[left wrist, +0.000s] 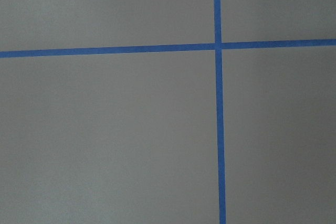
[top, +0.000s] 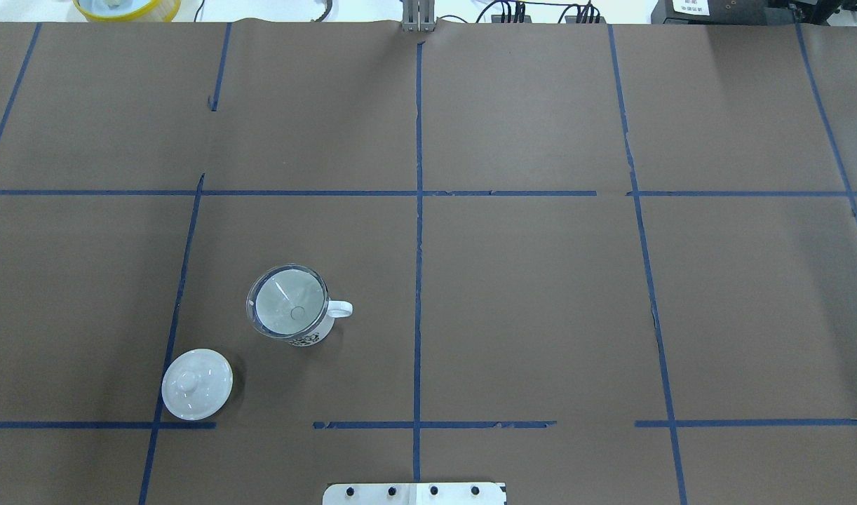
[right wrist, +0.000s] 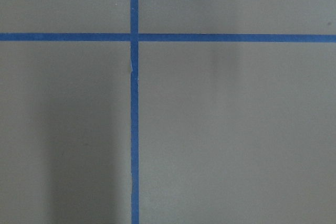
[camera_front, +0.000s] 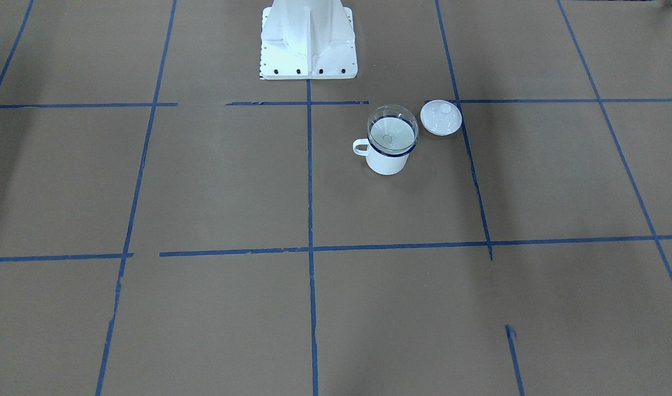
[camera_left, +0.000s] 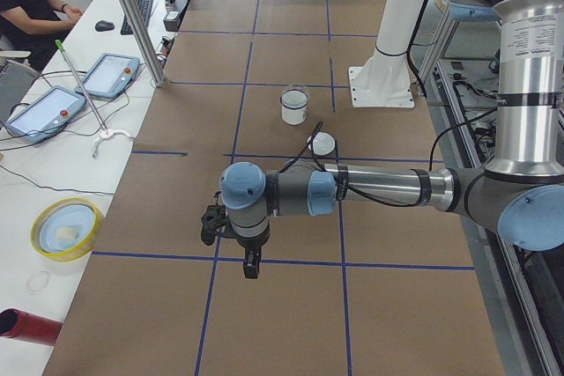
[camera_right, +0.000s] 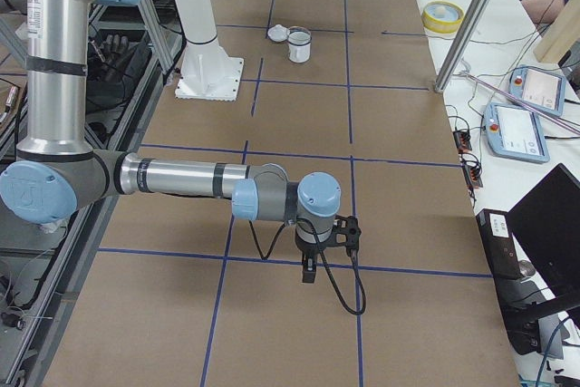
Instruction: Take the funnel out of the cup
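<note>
The white enamel cup with a dark blue rim stands upright on the brown table, on my left side, with its handle toward the centre line. The clear funnel sits in its mouth, spout down. Both also show in the overhead view, the cup and the funnel. My left gripper hangs over the table's left end, far from the cup; I cannot tell whether it is open or shut. My right gripper hangs over the right end; I cannot tell its state either. The wrist views show only paper and blue tape.
A white domed lid with a knob lies on the table beside the cup, toward my base. A yellow bowl, a red cylinder and teach pendants lie on the side bench beyond the table's far edge.
</note>
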Controlling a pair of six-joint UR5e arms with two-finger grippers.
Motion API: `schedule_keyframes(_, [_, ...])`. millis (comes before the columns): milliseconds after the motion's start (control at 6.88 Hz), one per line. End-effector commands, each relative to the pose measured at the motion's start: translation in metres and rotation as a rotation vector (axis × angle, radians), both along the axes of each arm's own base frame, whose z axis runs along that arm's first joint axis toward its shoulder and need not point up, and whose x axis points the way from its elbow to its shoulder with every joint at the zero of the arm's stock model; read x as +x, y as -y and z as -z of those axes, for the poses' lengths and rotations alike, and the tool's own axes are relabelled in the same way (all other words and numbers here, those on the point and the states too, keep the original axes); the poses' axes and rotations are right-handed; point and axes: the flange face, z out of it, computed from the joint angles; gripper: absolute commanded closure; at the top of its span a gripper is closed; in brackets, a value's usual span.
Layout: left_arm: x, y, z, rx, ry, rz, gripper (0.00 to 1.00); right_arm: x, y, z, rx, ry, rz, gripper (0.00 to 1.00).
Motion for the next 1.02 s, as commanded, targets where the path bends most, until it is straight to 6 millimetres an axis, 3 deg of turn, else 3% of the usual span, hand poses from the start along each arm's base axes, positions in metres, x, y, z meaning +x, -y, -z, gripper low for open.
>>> schedule_keyframes(0, [0.004, 0.001, -0.008, 0.021, -0.002, -0.027, 0.0, 0.0, 0.0, 0.0, -0.001, 0.0, 0.0, 0.0])
schedule_keyframes(873, [0.007, 0.007, 0.004, 0.033, -0.002, 0.0, 0.0, 0.0, 0.0, 0.0, 0.001, 0.0, 0.0, 0.0])
